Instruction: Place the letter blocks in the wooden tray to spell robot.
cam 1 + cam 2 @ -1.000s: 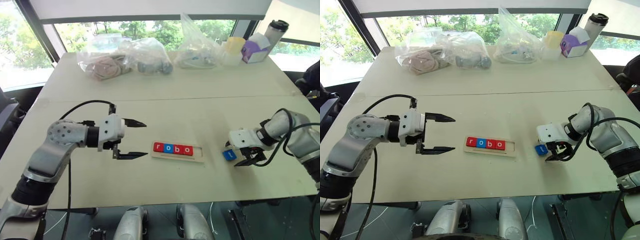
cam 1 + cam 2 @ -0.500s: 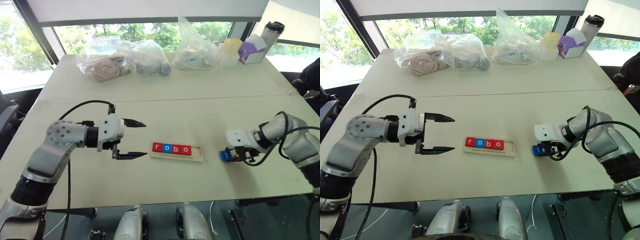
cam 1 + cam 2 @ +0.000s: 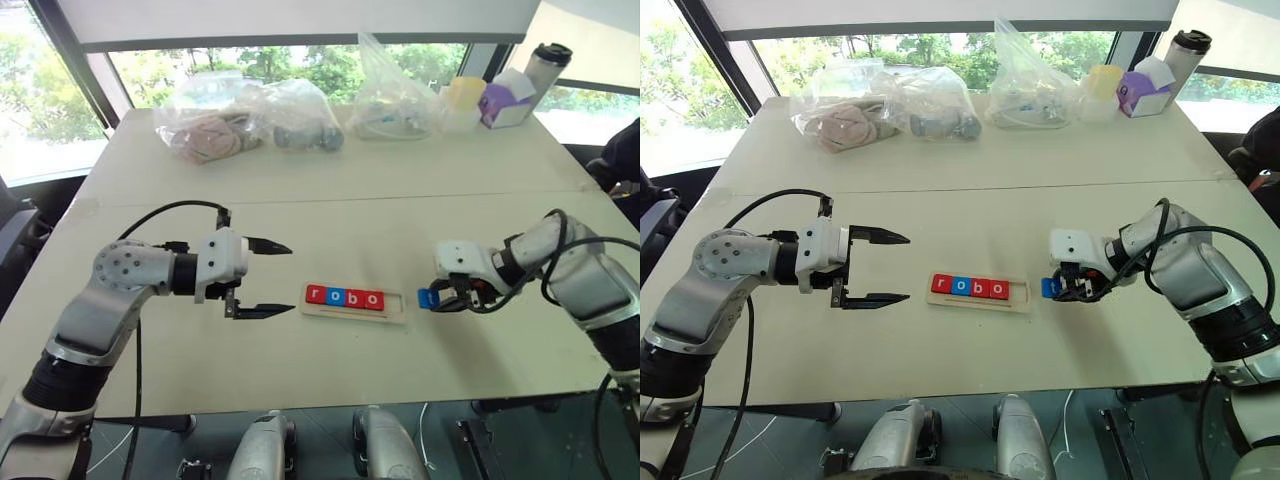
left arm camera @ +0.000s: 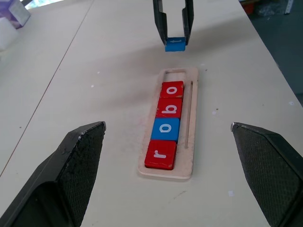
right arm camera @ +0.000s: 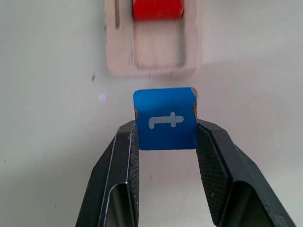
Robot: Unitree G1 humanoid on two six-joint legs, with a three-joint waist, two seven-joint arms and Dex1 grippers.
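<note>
- Since the earlier frames, the right gripper point(image 3: 1068, 289) had carried the blue t block point(image 5: 165, 119) off its spot out to the right and brought it leftward, to hang just beside the right end of the wooden tray point(image 3: 392, 312); the left arm had kept its place.
- Nearest the robot, the left arm was bent at the elbow, its forearm reaching across the front of the bench point(image 3: 420, 230), with the left gripper point(image 3: 270, 279) pointing toward the tray from the left and sloping slightly down.
- Its two black fingers point(image 3: 262, 311) stood spread wide apart, holding nothing, just short of the tray's left end.
- At the same depth, the tray lay flat with four letter blocks point(image 4: 165, 125) seated in a touching row reading r, o, b, o: red, blue, red, red. The slot at the right end stood bare.
- On the right, the right arm curled inward, wrist bent so the fingers point(image 5: 218, 165) pointed steeply down and toward the tray, pinching the t block by its two opposite sides.
- Farther back, clear plastic bags point(image 3: 250, 115), a purple tissue box point(image 3: 505, 98) and a tumbler point(image 3: 548, 62) sat along the bench's far edge.
</note>
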